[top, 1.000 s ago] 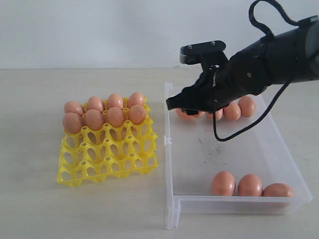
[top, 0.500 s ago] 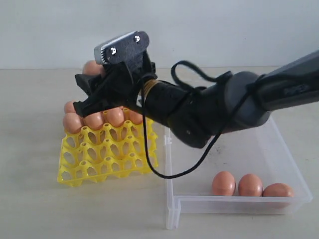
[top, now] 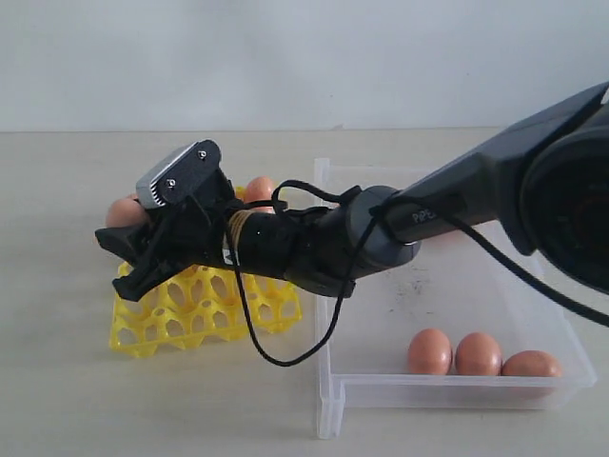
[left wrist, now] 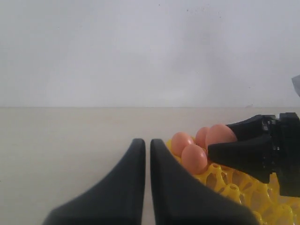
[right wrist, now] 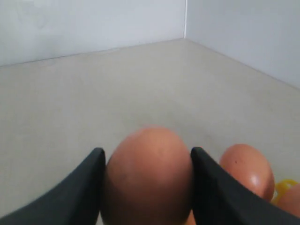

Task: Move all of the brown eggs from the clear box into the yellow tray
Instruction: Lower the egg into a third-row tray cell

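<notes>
A bright yellow plastic lattice egg tray (top: 195, 319) sits on the pale beige table (top: 67, 409) in the left half of the exterior view. Beside it on the right lies a large shallow box of clear colourless plastic (top: 328, 324).

The black right arm reaches from the right edge of the frame across the box's far left corner, and its right gripper (top: 109, 265) hangs over the tray's left side. In the right wrist view its jaws pinch a smooth orange-brown oval egg, the held egg (right wrist: 147, 173), one jaw on each flank. Another brown egg (right wrist: 246, 171) sits just beside it. In the exterior view the arm hides most of the tray's far rows. One brown tray egg (top: 259, 188) shows behind the arm at centre-left, while the near cups stand bare.

Three more brown eggs (top: 478, 353) lie in a row against the box's near wall, at lower right of the frame.

The left gripper (left wrist: 144, 152) shows only in its own wrist view. Its jaws are pressed almost together with a thin slit between them, gripping nothing, well above bare table near the tray's edge.
</notes>
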Motion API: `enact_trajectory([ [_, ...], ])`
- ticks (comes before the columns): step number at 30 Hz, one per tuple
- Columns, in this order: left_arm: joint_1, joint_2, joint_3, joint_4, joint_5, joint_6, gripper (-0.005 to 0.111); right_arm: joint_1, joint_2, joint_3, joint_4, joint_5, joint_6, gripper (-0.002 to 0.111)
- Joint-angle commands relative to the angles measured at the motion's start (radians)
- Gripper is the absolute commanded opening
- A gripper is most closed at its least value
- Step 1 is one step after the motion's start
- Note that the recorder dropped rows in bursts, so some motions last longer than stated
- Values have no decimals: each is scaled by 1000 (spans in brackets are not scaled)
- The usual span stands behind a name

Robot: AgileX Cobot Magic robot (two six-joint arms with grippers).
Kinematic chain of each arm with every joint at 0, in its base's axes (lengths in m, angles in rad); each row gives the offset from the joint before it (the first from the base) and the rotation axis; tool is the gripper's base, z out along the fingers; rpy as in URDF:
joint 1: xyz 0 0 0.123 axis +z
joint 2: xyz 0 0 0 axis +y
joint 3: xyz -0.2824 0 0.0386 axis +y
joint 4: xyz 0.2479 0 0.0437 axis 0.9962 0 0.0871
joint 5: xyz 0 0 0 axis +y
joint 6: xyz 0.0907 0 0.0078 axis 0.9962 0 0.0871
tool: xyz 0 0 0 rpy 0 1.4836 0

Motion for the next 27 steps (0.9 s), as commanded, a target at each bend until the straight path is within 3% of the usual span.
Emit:
enact_trajectory([
  [1, 2, -3, 4, -5, -14, 0, 4, 0, 39, -59, -83, 35, 89, 0],
  [18, 2, -3, 4, -5, -14, 0, 4, 0, 97, -107, -59, 66, 107, 1],
  [20, 2, -3, 4, -5, -14, 0, 4, 0, 97, -107, -59, 68, 107, 8],
  [24, 2, -3, 4, -5, -14, 0, 4, 0, 97, -109, -58, 72, 107, 36],
  [27, 2, -3, 4, -5, -14, 0, 4, 0, 97, -109, -48, 87, 111, 51],
])
